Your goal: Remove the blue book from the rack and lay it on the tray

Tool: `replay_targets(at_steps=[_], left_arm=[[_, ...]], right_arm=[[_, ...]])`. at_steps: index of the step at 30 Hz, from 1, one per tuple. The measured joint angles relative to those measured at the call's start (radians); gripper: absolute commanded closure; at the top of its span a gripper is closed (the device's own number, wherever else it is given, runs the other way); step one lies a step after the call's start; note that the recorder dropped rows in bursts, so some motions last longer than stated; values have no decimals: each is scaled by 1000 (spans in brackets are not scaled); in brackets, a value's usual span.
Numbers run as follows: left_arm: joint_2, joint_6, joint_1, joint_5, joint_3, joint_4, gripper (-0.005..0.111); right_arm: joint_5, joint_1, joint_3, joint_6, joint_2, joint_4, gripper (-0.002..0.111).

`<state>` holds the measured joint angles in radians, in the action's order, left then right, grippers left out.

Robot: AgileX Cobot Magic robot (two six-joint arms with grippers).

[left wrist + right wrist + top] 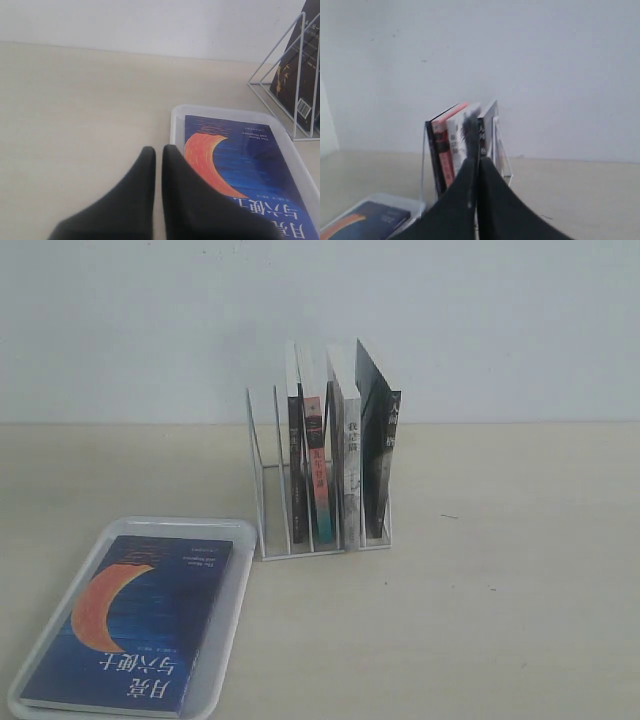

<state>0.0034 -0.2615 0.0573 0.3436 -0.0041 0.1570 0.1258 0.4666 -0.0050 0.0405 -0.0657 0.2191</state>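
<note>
The blue book [135, 620] lies flat, cover up, inside the white tray [235, 590] at the front left; its orange crescent shows in the left wrist view too, where the blue book [250, 165] fills the tray [176, 122]. My left gripper [158, 150] is shut and empty, held back in front of the tray. The white wire rack [268, 475] stands mid-table with several other books. My right gripper [477, 161] is shut with nothing in it, some way in front of the rack [502, 150]. Neither arm shows in the exterior view.
In the rack stand a pink-and-teal-spined book [318, 465], a white-spined book [350, 465] and a black-covered book [378, 450] leaning right. The rack's leftmost slot holds nothing. A pale wall rises close behind the beige tabletop [500, 590].
</note>
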Motion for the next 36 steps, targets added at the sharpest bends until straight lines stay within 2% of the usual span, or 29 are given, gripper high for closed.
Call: replay_targets(at_steps=[4,9,23,36], left_arm=[[0,0,0,0,0,0,103],[0,0,0,0,0,0,103],[0,0,0,0,0,0,103],[0,0,0,0,0,0,103]], right_arm=[[-75,-190,0,-18,60,2,108],[-152,-279,2,-22,59,2,108],[-433,-288,5,-24,62,-2,108],[-473,-288,6,-60,62,-56,108]])
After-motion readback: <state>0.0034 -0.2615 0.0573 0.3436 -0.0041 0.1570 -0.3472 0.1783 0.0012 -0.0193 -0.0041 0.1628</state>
